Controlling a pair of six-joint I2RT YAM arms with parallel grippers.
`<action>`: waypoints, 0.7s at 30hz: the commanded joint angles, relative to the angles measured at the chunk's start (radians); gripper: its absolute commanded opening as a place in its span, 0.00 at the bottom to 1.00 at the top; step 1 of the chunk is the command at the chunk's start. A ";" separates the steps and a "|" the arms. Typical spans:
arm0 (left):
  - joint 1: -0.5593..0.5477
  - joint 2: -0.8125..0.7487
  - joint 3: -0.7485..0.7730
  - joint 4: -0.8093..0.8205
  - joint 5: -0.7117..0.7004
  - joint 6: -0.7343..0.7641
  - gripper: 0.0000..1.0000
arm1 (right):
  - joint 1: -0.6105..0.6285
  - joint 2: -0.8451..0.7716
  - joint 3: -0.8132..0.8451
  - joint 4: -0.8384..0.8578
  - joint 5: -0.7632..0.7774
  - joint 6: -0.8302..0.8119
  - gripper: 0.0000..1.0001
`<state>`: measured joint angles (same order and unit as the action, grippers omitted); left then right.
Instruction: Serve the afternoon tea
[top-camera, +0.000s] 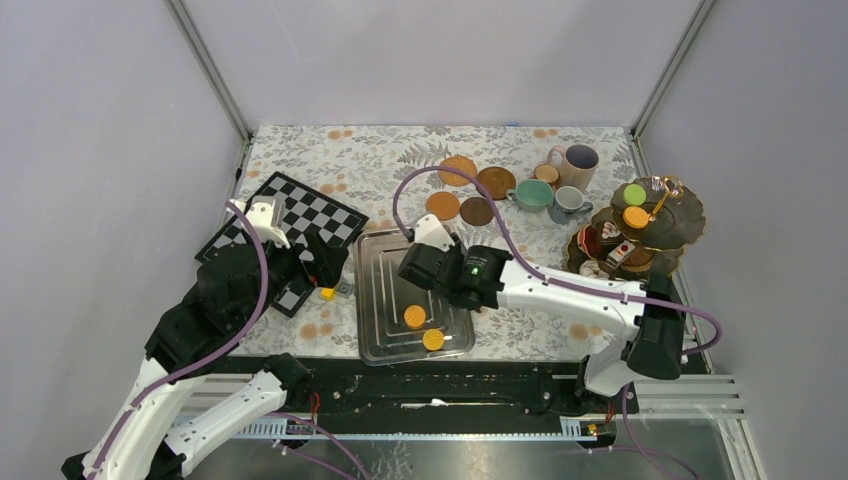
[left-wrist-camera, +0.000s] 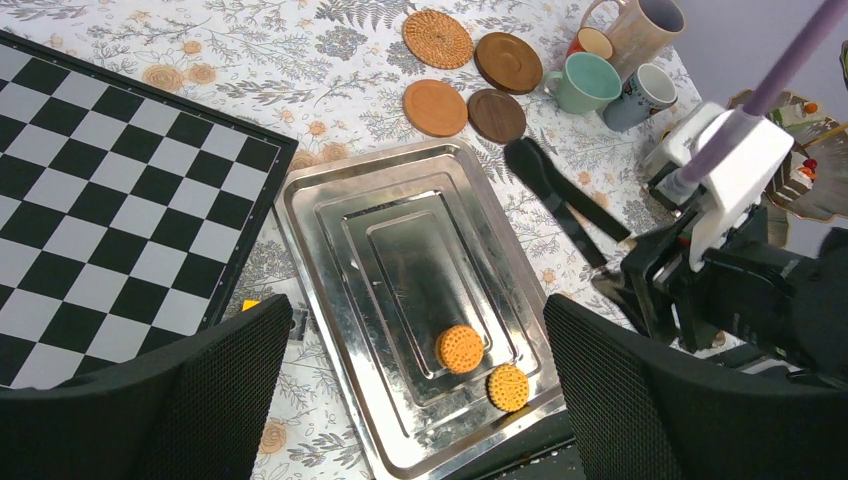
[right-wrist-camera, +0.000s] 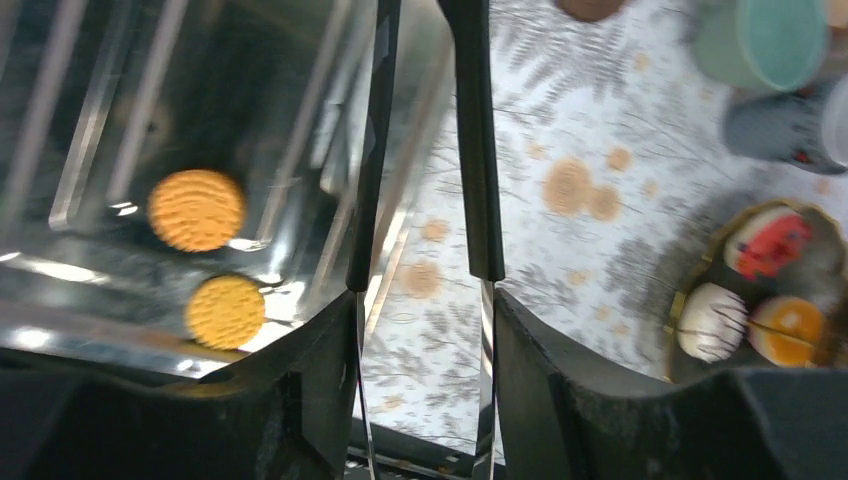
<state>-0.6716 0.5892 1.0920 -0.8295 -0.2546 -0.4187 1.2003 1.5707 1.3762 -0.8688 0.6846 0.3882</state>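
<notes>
In the right wrist view much is blurred, and the tips of the tongs in the right gripper (left-wrist-camera: 522, 152) are cut off at the top edge. Only bits of the teal mug (top-camera: 533, 192) and the grey mug (top-camera: 570, 200) are seen there. From above, its fingers are hidden under the wrist. Part of the chessboard (top-camera: 300, 215) is covered by the left arm. A small yellow thing beside it cannot be made out. The lower plates of the three-tier stand (top-camera: 688, 225) are partly hidden by its top plate.

The right arm is stretched low across the table to the left. Its fingers are held a little apart, just beside the right edge of the steel tray (top-camera: 385, 270), and the tongs are held between them. The left arm is bent up from the near left corner. The left gripper (left-wrist-camera: 417, 300) is spread wide above the chessboard, and nothing is held in it.

Two orange biscuits (top-camera: 414, 316) are laid on the tray near its front edge. Four coasters (top-camera: 442, 205), the beige mug (top-camera: 578, 160) and the small orange mug (top-camera: 545, 172) are set at the back with the other mugs. Pastries (top-camera: 634, 193) are kept on the stand at the right.
</notes>
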 joint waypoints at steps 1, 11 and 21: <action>-0.005 0.001 0.007 0.031 -0.005 0.001 0.99 | 0.018 -0.049 -0.025 0.156 -0.233 -0.059 0.47; -0.004 -0.004 -0.015 0.031 -0.011 0.008 0.99 | 0.042 -0.056 -0.124 0.155 -0.457 -0.123 0.56; -0.005 -0.005 -0.017 0.032 -0.013 0.006 0.99 | 0.120 0.063 -0.126 0.064 -0.387 -0.147 0.60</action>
<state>-0.6716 0.5888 1.0794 -0.8295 -0.2554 -0.4183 1.2991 1.6043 1.2465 -0.7528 0.2684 0.2646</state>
